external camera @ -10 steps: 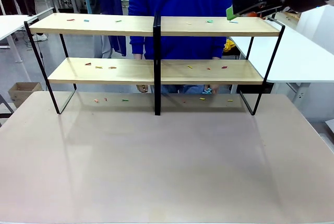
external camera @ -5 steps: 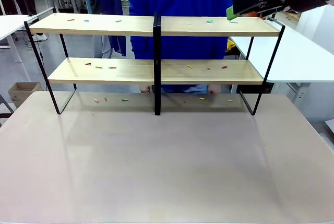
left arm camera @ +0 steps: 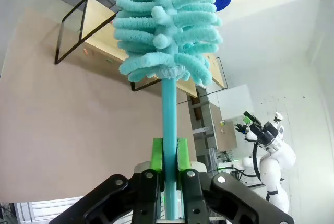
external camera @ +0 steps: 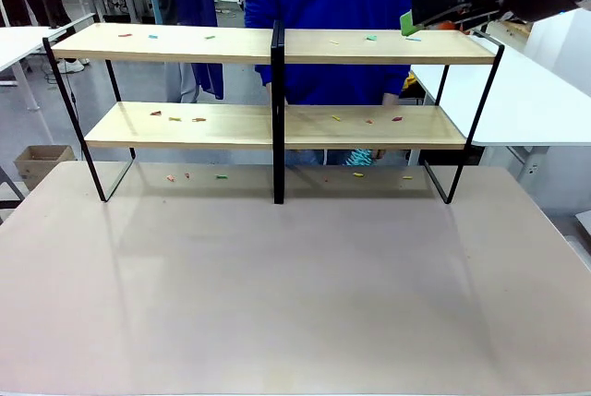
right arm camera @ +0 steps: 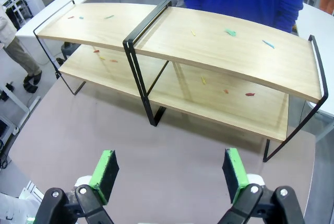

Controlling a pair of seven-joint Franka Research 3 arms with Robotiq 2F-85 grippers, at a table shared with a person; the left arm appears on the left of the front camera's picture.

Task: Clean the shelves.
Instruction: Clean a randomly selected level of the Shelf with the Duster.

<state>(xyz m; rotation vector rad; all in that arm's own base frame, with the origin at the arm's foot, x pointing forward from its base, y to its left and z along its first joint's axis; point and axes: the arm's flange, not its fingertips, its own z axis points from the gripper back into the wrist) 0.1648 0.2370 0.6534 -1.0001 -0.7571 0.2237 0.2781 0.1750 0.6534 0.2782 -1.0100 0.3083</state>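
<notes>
Left pincer [left arm camera: 169,153] clamps the teal duster [left arm camera: 167,25]; right pincer [right arm camera: 170,174] gapes empty, facing the shelves [right arm camera: 219,51].

No legible text, label, brand, number or sign was noted on the shelves [external camera: 240,43] or the table [external camera: 295,304].

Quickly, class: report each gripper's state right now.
Left gripper: closed on the duster.
Right gripper: open, holding nothing.
</notes>
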